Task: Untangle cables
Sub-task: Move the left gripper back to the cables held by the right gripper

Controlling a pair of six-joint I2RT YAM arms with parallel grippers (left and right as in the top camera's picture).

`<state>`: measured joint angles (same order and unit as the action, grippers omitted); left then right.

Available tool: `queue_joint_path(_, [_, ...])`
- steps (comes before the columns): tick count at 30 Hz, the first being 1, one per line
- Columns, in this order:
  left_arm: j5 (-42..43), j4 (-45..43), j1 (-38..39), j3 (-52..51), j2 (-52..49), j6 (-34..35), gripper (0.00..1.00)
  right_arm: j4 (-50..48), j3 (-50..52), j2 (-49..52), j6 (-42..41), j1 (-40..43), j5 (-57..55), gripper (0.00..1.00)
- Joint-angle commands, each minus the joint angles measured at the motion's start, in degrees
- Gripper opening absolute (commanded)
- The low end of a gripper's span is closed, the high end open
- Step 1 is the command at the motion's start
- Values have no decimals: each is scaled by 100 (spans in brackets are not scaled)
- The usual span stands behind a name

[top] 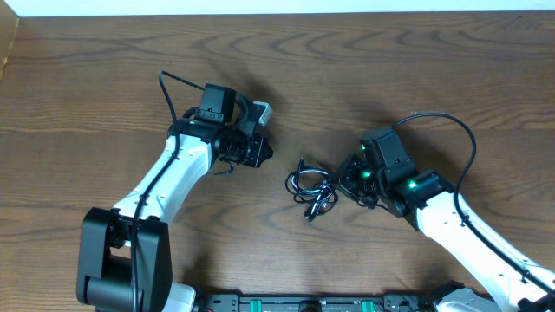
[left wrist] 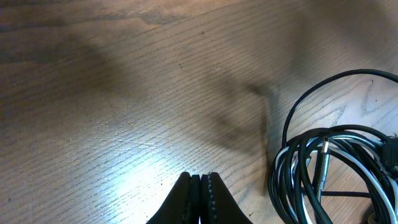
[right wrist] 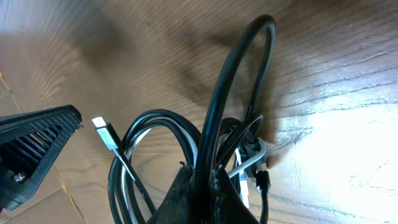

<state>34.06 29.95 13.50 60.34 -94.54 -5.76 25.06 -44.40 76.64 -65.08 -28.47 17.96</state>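
Note:
The cables [top: 313,189] hang from my right gripper as a small tangled bundle of thin black and white strands above the wooden table between the two arms. My right gripper [right wrist: 204,174] is shut on a black cable loop [right wrist: 239,74] that arches up from the bundle. A white strand [right wrist: 247,167] and a silver plug [right wrist: 104,133] show beside the loop. In the overhead view my right gripper [top: 349,178] sits at the bundle's right edge. My left gripper [left wrist: 200,178] is shut and empty, and the cables [left wrist: 329,168] hang in the air off to one side of it. From overhead, my left gripper [top: 264,153] is left of the bundle, apart from it.
A thick black wire [top: 461,130] arcs from the right arm. Another wire [top: 173,88] rises behind the left arm. The table's far edge [top: 277,12] runs along the top. My left gripper's black finger [right wrist: 37,149] shows at the left of the right wrist view.

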Motion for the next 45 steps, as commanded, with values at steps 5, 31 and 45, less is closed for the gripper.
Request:
queue_joint_path(5, [-87, -4, -20, -24, -74, 74, 8, 4, -33, 15, 66, -37, -94, 2])
queue_joint_path(31, [-4, -79, 413, -24, -72, 66, 51, 24, -33, 15, 66, -35, -114, 1])
queue_joint_path(45, [785, -706, 868, 216, 197, 1945, 50, 282, -31, 15, 297, -35, -732, 1])
